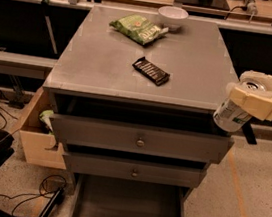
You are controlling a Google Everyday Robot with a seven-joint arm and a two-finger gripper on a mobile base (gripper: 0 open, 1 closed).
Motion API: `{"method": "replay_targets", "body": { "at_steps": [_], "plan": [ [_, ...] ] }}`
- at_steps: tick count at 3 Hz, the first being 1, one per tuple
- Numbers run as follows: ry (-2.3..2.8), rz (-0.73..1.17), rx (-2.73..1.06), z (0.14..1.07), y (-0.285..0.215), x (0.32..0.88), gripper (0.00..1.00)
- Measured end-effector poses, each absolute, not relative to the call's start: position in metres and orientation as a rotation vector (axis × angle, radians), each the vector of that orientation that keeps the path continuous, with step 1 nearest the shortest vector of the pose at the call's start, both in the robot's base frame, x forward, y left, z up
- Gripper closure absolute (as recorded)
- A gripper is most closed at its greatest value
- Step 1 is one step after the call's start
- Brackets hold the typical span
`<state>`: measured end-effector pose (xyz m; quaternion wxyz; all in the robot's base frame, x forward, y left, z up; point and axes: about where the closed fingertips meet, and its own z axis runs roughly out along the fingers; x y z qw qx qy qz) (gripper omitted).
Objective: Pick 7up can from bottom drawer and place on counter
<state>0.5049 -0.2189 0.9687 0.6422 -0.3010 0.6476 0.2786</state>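
Note:
My gripper is at the right of the cabinet, level with the counter's front right corner, and is shut on the 7up can. The can is silvery-white with green markings and a shiny top, tilted, hanging in the air just off the counter's right edge. The counter is a wide flat grey top. The bottom drawer is pulled out at floor level, its dark floor bare.
On the counter lie a green snack bag, a white bowl at the back and a dark flat bar in the middle. Two upper drawer fronts with round knobs stick out slightly. A pale wooden box stands at the left.

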Motion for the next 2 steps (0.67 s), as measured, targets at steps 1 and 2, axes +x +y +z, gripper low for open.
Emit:
{"method": "replay_targets", "body": {
  "at_steps": [1,2],
  "plan": [
    [1.461,0.624,-0.685,0.98,-0.22,0.526,1.0],
    [1.459,0.63,-0.702,0.992,-0.227,0.567,1.0]
  ]
}}
